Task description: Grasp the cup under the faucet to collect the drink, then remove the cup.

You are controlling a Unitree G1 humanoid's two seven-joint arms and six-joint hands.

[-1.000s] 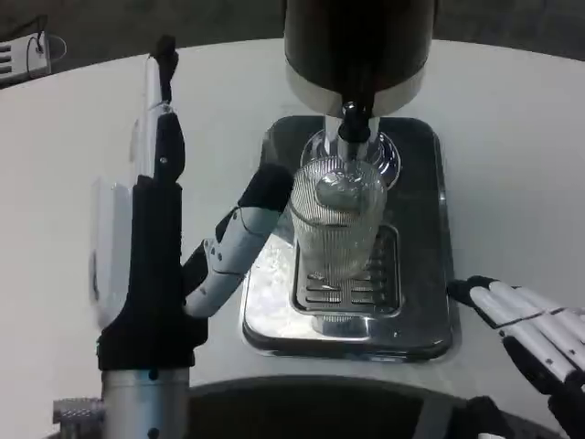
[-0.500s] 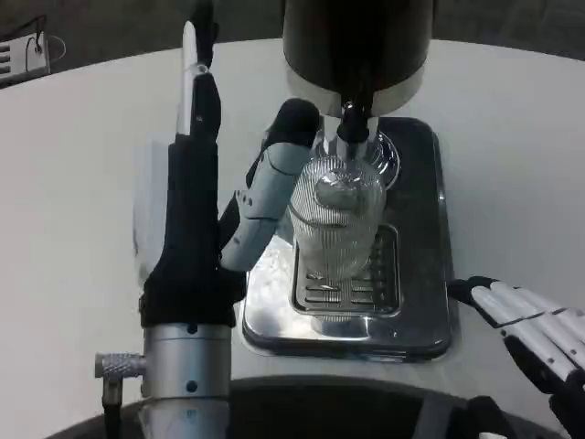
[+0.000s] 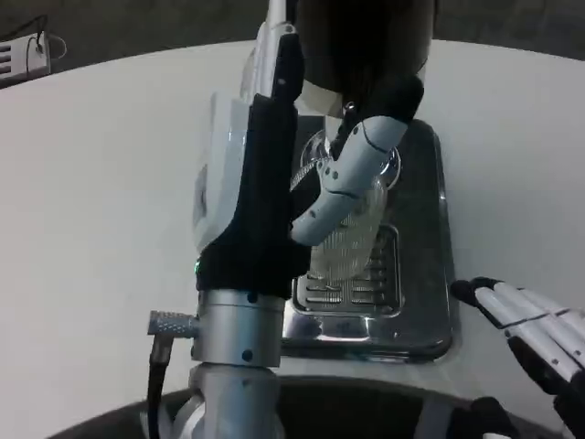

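— What does the scene around the drip tray (image 3: 422, 311) look like?

— A steel tray sits on a round white table (image 3: 101, 201), dark floor beyond the table's far edge. A black-and-silver dispenser (image 3: 366, 46) stands at the tray's back, its faucet (image 3: 350, 123) pointing down over the tray.

— And the cup?

— The ribbed glass cup (image 3: 352, 242) stands upright on the tray's grate, under the faucet, partly hidden by the left hand (image 3: 274, 174).

— Is the hand holding it?

— Cannot tell. Its white-and-black fingers (image 3: 352, 174) lie across the cup's front; whether they clamp the glass is not visible. The right hand (image 3: 530, 334) hovers above the table just right of the tray, fingers straight and apart, holding nothing.

— What has changed?

— Half a second ago the left hand stood left of the cup; now it has swung over the tray and covers the cup. The right hand and cup have stayed put.
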